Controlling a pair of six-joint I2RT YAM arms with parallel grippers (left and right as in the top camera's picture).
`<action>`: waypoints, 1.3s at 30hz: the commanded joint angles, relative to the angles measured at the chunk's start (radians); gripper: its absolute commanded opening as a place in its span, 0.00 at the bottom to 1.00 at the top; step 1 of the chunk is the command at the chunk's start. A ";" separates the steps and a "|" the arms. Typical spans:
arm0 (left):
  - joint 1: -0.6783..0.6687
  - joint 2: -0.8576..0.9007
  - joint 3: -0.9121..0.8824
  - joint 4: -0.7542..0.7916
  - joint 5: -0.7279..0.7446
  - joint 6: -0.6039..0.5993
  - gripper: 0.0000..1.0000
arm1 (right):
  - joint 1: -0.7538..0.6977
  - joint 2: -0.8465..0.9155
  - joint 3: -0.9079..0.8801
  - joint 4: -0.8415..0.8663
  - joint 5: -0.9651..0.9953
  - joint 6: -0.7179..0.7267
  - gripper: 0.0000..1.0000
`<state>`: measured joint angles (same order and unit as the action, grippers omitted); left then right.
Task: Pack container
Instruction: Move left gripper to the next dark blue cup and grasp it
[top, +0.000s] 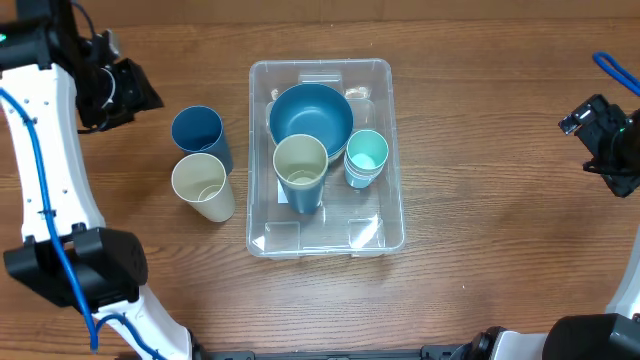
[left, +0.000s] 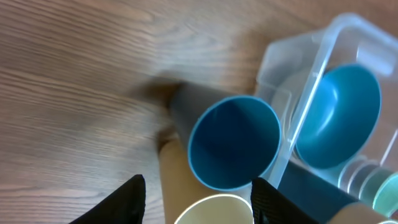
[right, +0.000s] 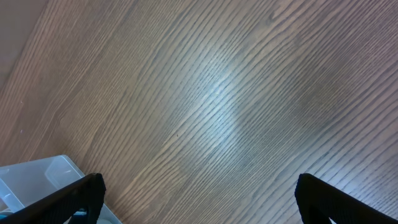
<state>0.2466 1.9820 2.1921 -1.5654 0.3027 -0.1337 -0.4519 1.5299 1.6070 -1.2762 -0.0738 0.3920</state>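
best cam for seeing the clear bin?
Overhead: the whole container shows, all four walls and its contents. Left wrist catches only one corner and a side wall; right wrist only a corner sliver at the frame's lower left.

Overhead cam looks straight down on table (top: 480, 120), container (top: 330, 232) mid-frame. L wrist cam: close, angled down at blue cup (left: 233, 143) & container corner. R wrist cam: high above table, container corner at frame edge.

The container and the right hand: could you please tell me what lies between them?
Only bare wooden table lies between the container and the right hand; the overhead view shows that stretch, and the right wrist view agrees.
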 joint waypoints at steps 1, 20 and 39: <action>-0.007 -0.005 0.008 -0.029 0.053 0.130 0.57 | -0.003 -0.005 0.010 0.003 0.001 0.005 1.00; -0.040 -0.005 -0.185 0.112 -0.019 0.175 0.63 | -0.003 -0.005 0.010 0.003 0.001 0.005 1.00; -0.059 -0.005 -0.374 0.371 -0.035 0.117 0.35 | -0.003 -0.005 0.010 0.003 0.001 0.005 1.00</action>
<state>0.2024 1.9862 1.8294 -1.2240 0.2722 -0.0017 -0.4519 1.5299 1.6070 -1.2758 -0.0738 0.3927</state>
